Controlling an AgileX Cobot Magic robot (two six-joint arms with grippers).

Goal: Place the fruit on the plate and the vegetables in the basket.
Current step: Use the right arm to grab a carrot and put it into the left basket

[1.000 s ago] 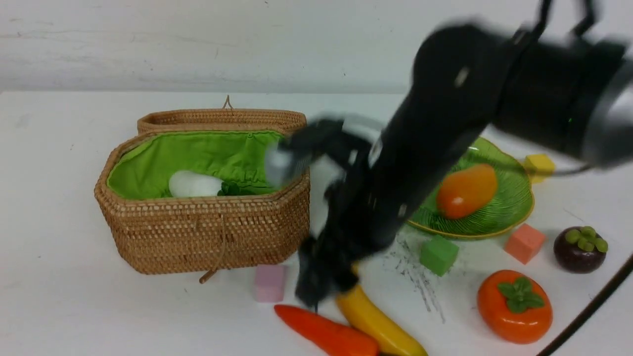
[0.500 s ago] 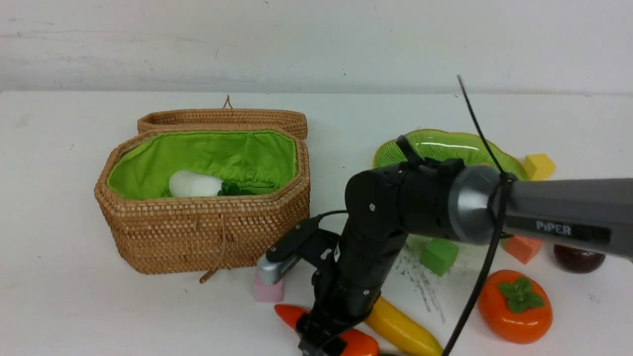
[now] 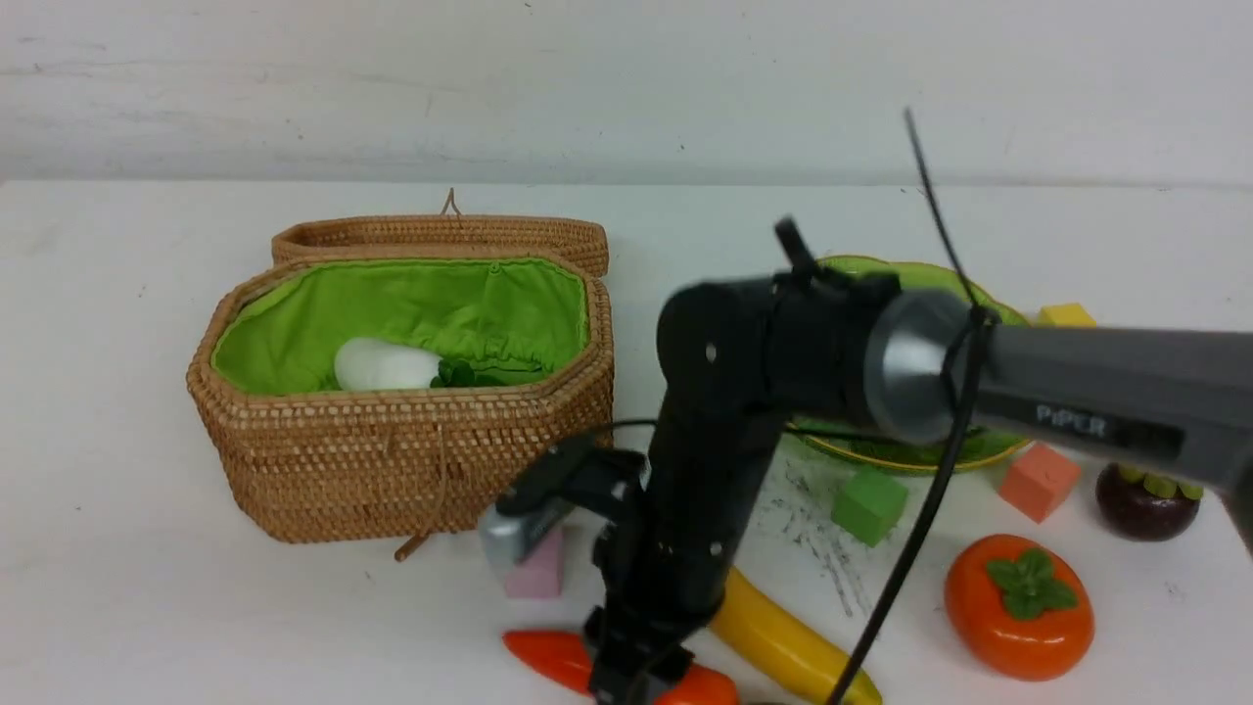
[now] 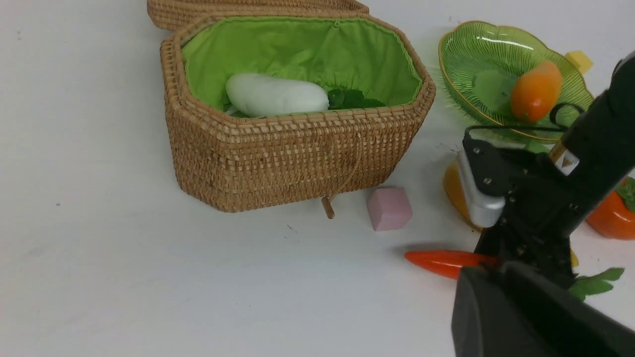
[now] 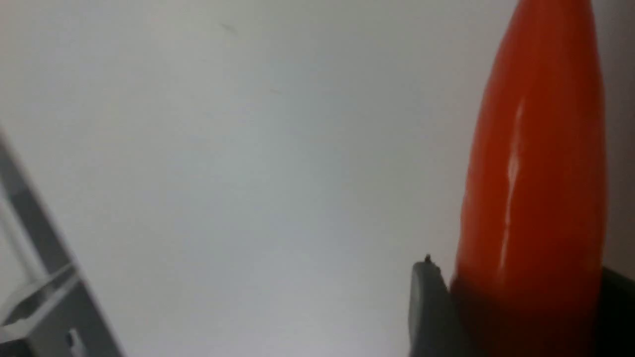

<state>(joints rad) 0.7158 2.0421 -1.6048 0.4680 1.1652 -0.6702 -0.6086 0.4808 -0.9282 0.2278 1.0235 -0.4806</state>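
The carrot [image 3: 543, 658] is in front of the basket's [image 3: 392, 460] right corner, low at the table [image 3: 147, 607], clamped near its thicker part between the right gripper's [image 3: 631, 683] fingers [image 5: 429, 307]. The banana [image 3: 773, 636] lies just right of it. Inside the basket lies the radish [image 3: 384, 364]. The left gripper [image 4: 501, 312] has its fingers together.

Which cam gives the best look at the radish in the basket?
Left wrist view: the radish shows almost whole on the green lining, leaves at one end. In the front view the near wall of the basket hides its lower part. The right wrist view shows none of it.
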